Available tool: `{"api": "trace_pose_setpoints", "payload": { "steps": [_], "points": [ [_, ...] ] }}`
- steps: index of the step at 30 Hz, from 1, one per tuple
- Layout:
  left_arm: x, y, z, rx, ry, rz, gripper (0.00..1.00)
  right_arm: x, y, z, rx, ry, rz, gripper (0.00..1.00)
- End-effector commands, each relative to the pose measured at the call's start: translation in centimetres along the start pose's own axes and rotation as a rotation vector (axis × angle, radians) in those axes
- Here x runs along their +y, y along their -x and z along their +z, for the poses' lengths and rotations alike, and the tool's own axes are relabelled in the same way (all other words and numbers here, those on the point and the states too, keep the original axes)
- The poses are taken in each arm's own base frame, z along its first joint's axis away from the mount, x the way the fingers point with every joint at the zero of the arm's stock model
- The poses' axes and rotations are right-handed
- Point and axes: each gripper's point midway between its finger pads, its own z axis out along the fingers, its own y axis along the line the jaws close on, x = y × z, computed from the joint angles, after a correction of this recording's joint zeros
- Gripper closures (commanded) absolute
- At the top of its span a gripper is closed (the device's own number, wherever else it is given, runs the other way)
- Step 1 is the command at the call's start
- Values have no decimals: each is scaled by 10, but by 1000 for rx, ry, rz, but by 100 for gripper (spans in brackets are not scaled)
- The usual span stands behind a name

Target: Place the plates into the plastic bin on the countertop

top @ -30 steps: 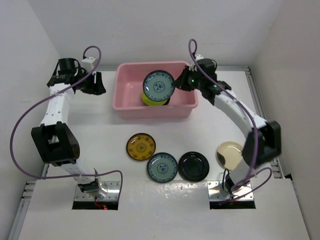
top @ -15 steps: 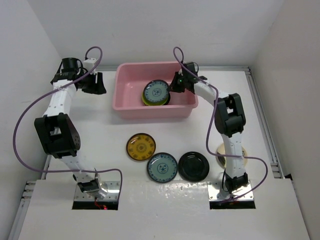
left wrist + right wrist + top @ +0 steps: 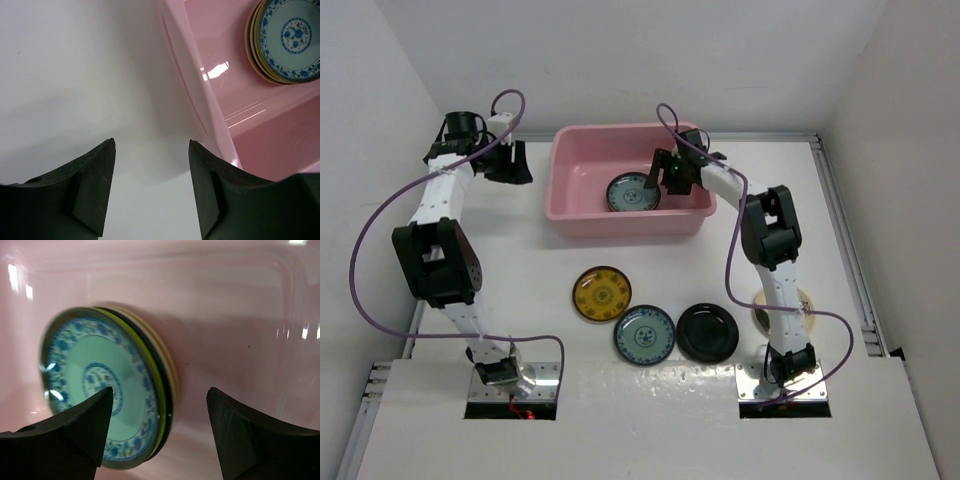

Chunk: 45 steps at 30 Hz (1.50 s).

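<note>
The pink plastic bin [image 3: 582, 214] stands at the back of the white countertop [image 3: 520, 270]. Inside it lies a stack of plates with a blue-grey patterned plate [image 3: 632, 192] on top. In the right wrist view this stack [image 3: 92, 390] shows lime, black and cream rims beneath. My right gripper [image 3: 665, 172] hangs open over the stack's right edge, holding nothing [image 3: 160, 390]. My left gripper [image 3: 510, 165] is open and empty over the countertop, left of the bin [image 3: 151, 142]. A yellow-brown plate [image 3: 601, 293], a blue-grey plate [image 3: 644, 334] and a black plate [image 3: 707, 332] lie in front.
A cream plate [image 3: 796, 303] lies at the right, partly hidden behind the right arm's lower link. The bin wall [image 3: 200, 105] is close to my left gripper's right finger. Purple cables loop from both arms. White walls close the sides and back.
My right gripper lowered into the bin, opened and let go of the blue-grey plate, which now lies on the stack. The left gripper stayed beside the bin.
</note>
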Motion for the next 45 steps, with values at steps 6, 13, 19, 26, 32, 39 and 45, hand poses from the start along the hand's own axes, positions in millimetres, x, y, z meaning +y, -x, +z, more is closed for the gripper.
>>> {"api": "trace_pose_setpoints", "payload": {
  "steps": [6, 13, 19, 26, 32, 39, 45],
  "points": [
    [5, 16, -2, -39, 8, 14, 37, 25, 34, -24, -92, 11, -124, 26],
    [2, 23, -11, -62, 15, 27, 37, 70, 91, -126, -310, 45, -263, 12],
    [-5, 31, -26, -93, 15, 53, 37, 8, 12, -203, -110, -141, -215, 1],
    [-22, 30, -24, -91, -11, 75, 37, -103, -129, -287, -14, -440, 123, 18],
    [-40, 33, -20, -95, -64, 85, 37, -210, -204, -352, -170, -813, 640, 9],
    [-51, 37, -24, -115, -114, 82, 37, -256, -257, -381, -340, -1012, 1131, 4],
    [-53, 39, -25, -117, -123, 92, 39, -276, -282, -363, -299, -1048, 1205, 4]
  ]
}}
